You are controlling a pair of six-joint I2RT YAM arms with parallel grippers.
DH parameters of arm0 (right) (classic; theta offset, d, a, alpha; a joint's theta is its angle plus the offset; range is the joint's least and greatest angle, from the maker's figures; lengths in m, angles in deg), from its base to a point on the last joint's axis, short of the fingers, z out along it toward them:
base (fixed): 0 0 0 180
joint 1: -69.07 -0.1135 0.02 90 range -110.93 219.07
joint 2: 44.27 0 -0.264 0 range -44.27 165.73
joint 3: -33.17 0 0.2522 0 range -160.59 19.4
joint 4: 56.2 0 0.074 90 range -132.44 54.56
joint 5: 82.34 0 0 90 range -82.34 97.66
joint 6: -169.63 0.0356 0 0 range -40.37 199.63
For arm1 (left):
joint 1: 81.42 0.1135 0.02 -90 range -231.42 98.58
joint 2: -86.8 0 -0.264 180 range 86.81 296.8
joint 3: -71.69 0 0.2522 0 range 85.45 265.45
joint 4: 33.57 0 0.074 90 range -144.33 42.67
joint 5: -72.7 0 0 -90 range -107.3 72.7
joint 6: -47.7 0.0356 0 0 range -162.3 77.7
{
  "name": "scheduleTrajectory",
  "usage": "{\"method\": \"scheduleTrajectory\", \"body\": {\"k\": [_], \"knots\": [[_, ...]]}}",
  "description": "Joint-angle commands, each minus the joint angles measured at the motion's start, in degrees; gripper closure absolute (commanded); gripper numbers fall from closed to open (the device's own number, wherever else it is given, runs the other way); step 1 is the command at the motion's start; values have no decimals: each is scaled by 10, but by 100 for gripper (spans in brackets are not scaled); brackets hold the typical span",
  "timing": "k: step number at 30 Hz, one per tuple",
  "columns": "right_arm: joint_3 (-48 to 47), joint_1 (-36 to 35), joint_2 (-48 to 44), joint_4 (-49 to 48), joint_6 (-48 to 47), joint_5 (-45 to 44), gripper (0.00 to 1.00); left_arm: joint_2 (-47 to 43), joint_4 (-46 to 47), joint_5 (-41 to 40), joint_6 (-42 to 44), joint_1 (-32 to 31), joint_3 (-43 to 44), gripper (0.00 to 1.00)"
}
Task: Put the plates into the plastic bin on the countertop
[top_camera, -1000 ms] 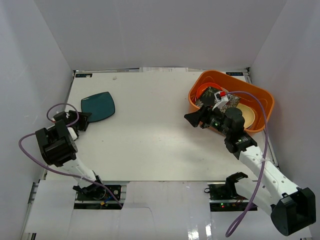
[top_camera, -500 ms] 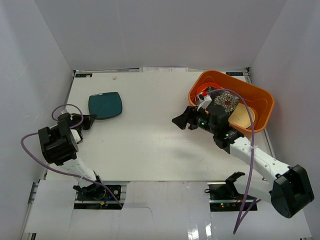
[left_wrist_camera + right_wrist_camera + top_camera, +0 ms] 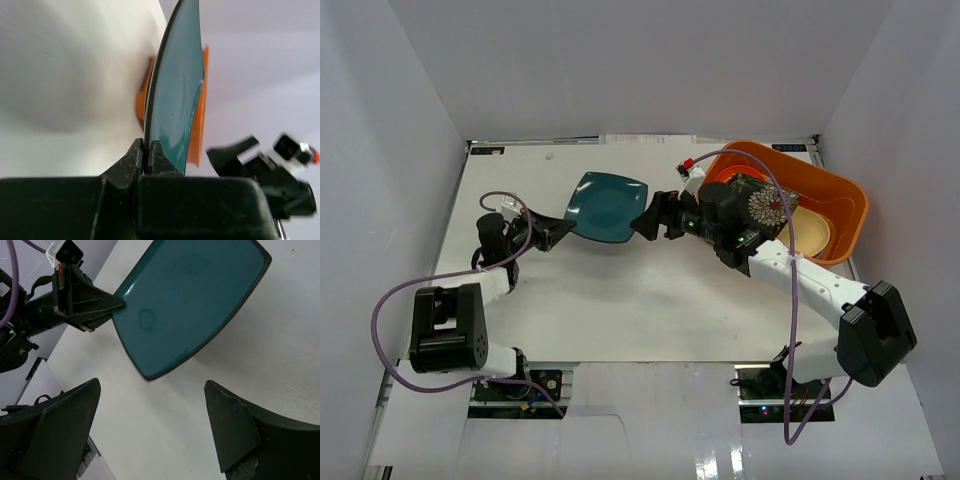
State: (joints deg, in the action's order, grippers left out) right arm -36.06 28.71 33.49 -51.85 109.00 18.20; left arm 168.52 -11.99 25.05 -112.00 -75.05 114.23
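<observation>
Pinching: the left gripper (image 3: 558, 232) is pressed together on one rim of the square teal plate (image 3: 607, 206), a thin edge hold only.
Plate position: raised off the countertop (image 3: 620, 300) at mid-table, tilted, not yet at the orange bin (image 3: 850, 185).
Right gripper (image 3: 650, 222): spread wide, holding nothing, facing the plate's free edge from just beside it.
Step judged: hand-over between arms, not yet made.
Risk one: the plate pivots or slips in the pinch, because its weight hangs far from the fingers.
Risk two: a right finger strikes the rim instead of straddling it, because of the plate's tilt.
Risk three: a drop onto the countertop, if the left releases before the right clamps.
Count, plates: one teal plate in the air. Three are seen in the bin: black flowered plate (image 3: 765, 208), tan-yellow plate (image 3: 810, 230), red-orange plate (image 3: 730, 185). Any beneath cannot be told.
Count, other: one bin, two arms.
</observation>
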Motion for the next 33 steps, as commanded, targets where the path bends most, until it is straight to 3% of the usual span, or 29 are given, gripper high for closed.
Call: {"method": "scheduleTrajectory", "body": {"k": [1,11,15,18,19,20,21,22,23,24,26,32,33], "knots": [[-31,3,7,7,0,-30,10,-52,83,63,-50,-21,20,100],[18,20,-47,22,44,-139,0,-55,243,97,-160,-89,11,100],[25,31,-48,-17,74,-106,23,-40,251,109,-166,-127,22,100],[34,59,-39,-89,131,7,48,-50,255,111,-170,-138,21,100],[36,69,-38,-112,143,29,56,-54,248,113,-170,-140,21,95],[36,72,-38,-113,149,31,73,-59,247,112,-170,-140,20,91],[35,74,-45,-113,150,27,80,-68,247,113,-171,-141,20,86],[34,83,-52,-111,151,18,86,-73,243,118,-171,-145,20,65],[31,90,-66,-105,152,17,92,-75,236,125,-165,-149,23,53],[25,101,-73,-99,151,19,92,-76,224,133,-158,-152,29,42],[5,148,-90,-52,140,32,92,-81,170,152,-137,-166,44,2],[-54,357,-117,25,115,104,92,-121,-96,158,52,-224,87,2],[-53,423,-118,24,120,121,92,-127,-131,154,82,-231,94,2]]}}
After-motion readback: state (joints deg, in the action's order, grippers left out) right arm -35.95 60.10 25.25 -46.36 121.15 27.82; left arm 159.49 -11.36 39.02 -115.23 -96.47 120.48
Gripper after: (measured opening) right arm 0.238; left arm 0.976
